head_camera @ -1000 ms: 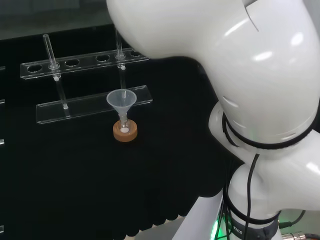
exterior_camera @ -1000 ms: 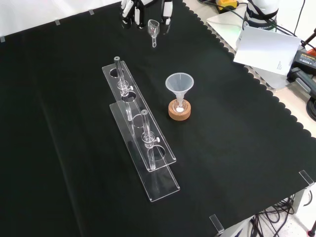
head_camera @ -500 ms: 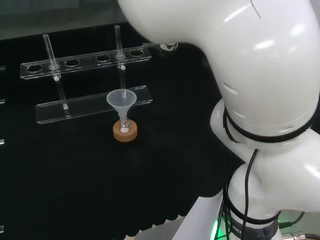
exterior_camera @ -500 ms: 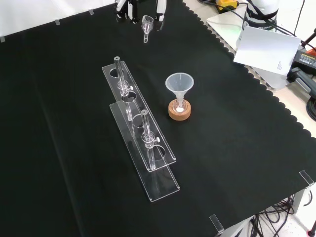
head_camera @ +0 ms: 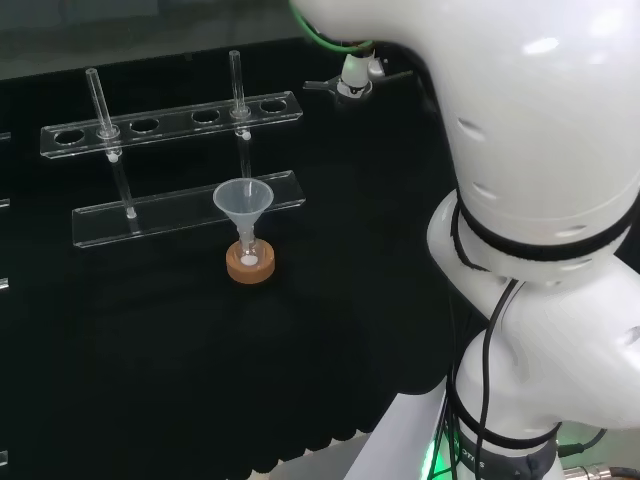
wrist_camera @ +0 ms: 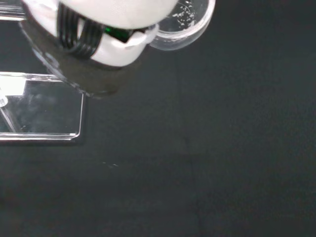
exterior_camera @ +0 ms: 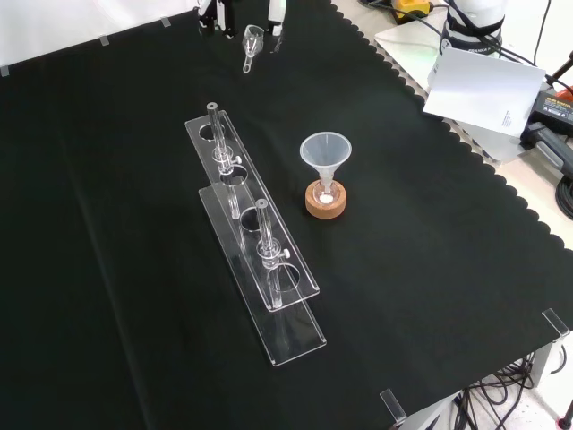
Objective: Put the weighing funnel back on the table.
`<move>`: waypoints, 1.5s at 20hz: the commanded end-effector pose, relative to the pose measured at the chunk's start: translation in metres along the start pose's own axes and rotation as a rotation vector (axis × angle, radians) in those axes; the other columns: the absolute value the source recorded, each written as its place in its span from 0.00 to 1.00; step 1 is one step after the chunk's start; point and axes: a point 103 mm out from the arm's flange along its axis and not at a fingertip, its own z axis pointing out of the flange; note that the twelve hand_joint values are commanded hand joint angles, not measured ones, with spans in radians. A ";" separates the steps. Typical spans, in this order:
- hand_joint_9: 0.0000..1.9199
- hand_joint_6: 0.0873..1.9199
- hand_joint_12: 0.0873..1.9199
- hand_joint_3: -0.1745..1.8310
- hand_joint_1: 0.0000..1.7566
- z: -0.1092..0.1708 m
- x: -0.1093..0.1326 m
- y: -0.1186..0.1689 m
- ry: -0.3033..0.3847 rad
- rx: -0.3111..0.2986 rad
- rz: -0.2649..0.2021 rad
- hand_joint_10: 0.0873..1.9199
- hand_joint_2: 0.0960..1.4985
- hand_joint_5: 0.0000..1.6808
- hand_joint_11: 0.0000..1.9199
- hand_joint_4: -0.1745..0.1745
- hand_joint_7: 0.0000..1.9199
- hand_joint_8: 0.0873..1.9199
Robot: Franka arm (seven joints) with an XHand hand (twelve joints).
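The hand (exterior_camera: 278, 11) pinches the weighing funnel (exterior_camera: 251, 40) between its fingertips, stem hanging down, over the cloth just beyond the far end of the clear tube rack (exterior_camera: 286, 336) in the front view. The funnel (exterior_camera: 326, 150) in its flask on a cork ring (exterior_camera: 325, 202) stands beside the rack's middle, well apart from the hand.

Hand (exterior_camera: 277, 11) partly open, pointing downward

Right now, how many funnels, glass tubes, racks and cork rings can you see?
Funnels: 2, the funnel and the weighing funnel in the hand
Glass tubes: 2
Rack: 1
Cork ring: 1
Total: 6
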 end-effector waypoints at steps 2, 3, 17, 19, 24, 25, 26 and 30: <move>0.48 0.32 0.55 0.42 0.64 0.012 -0.012 0.024 -0.003 0.001 0.011 0.15 0.40 0.76 0.40 1.00 0.29 0.30; 0.48 0.32 0.55 0.42 0.64 0.015 -0.013 0.028 -0.005 0.005 0.012 0.15 0.40 0.76 0.40 1.00 0.29 0.30; 0.48 0.32 0.55 0.42 0.64 0.050 -0.033 0.090 -0.023 0.058 0.017 0.15 0.39 0.76 0.40 1.00 0.29 0.30; 0.48 0.32 0.55 0.42 0.64 0.056 -0.036 0.096 -0.021 0.066 0.019 0.15 0.39 0.76 0.40 1.00 0.29 0.30; 0.48 0.32 0.55 0.42 0.64 0.072 -0.040 0.107 -0.021 0.086 0.024 0.15 0.39 0.76 0.41 1.00 0.29 0.30; 0.48 0.32 0.55 0.42 0.64 0.075 -0.041 0.109 -0.023 0.090 0.026 0.15 0.39 0.76 0.41 1.00 0.29 0.30; 0.48 0.32 0.55 0.42 0.64 0.079 -0.042 0.112 -0.024 0.094 0.027 0.15 0.39 0.76 0.41 1.00 0.29 0.30; 0.48 0.32 0.55 0.42 0.64 0.093 -0.042 0.124 -0.037 0.109 0.023 0.15 0.39 0.76 0.41 1.00 0.29 0.30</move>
